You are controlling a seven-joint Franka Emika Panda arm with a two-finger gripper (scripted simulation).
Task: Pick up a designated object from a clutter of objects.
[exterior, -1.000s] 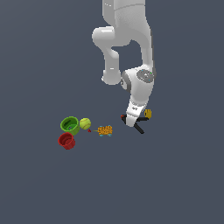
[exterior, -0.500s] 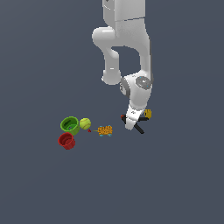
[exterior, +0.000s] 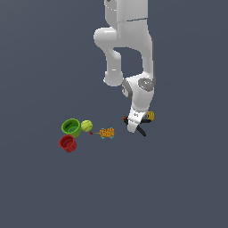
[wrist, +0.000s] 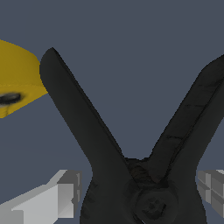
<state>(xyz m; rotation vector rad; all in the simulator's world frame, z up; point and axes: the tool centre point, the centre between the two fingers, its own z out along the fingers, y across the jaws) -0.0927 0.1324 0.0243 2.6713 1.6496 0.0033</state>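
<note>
The black spring clamp [wrist: 144, 175] fills the wrist view, its two handles spreading apart from the pivot. In the exterior view both handles of the clamp [exterior: 141, 131] poke out to the right of my hand, with a small red tip on the left side. My gripper [exterior: 132, 128] is down over the clamp and open. Its fingers [wrist: 57, 197] stand on either side of the pivot with thin gaps showing. The small yellow block [exterior: 150, 116] lies just beyond the clamp, and the same yellow block [wrist: 17, 83] shows close by in the wrist view.
On the exterior view's left lie a green cup [exterior: 71, 126], a red cup [exterior: 67, 143], a yellow-green ball [exterior: 86, 125] and an orange spotted item [exterior: 107, 132]. They sit well apart from my hand.
The arm's wrist has dropped slightly, bringing the hand lower over the clamp. The objects have not moved.
</note>
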